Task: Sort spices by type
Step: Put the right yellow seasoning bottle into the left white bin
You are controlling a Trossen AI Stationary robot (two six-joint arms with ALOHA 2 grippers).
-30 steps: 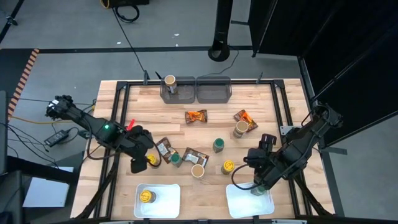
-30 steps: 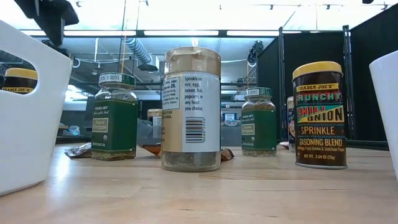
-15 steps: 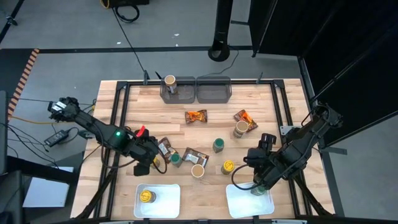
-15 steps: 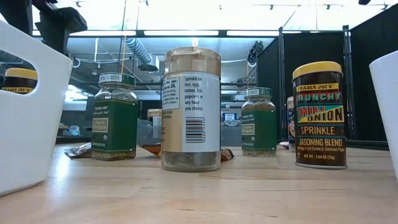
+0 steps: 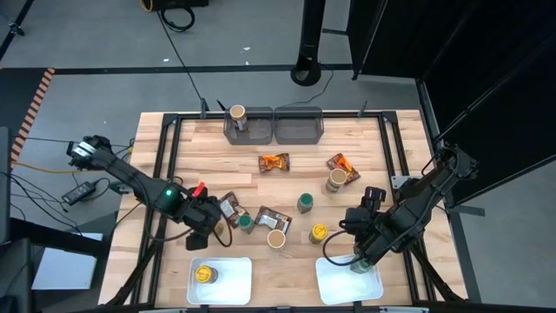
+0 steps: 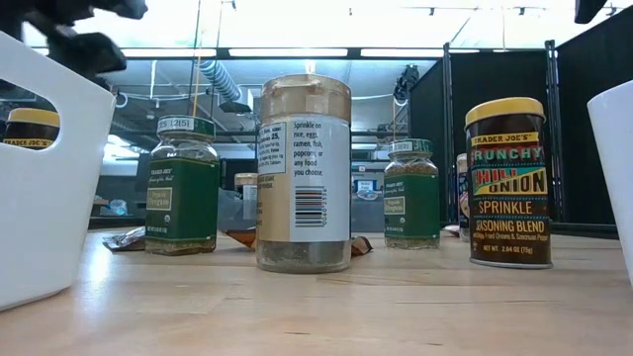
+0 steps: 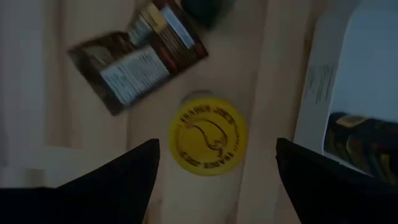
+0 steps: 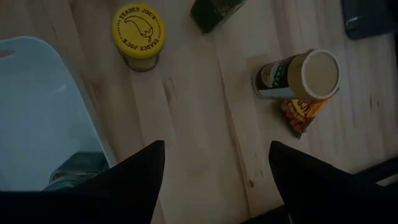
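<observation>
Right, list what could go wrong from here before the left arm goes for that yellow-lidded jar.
1. The left gripper hangs open over the yellow-lidded jar, but the brown packet lies close by; a finger may catch it on the way down.
2. The white tray edge sits just beside the jar, so the other finger could strike it.
3. The right gripper hovers open at its own tray, where a jar already lies.

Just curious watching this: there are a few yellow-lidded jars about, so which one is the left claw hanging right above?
The yellow-lidded jar beside the brown packet, just outside the left white tray. The left gripper brackets it, open. Another sits inside that tray; a third stands nearer the right arm.
</observation>
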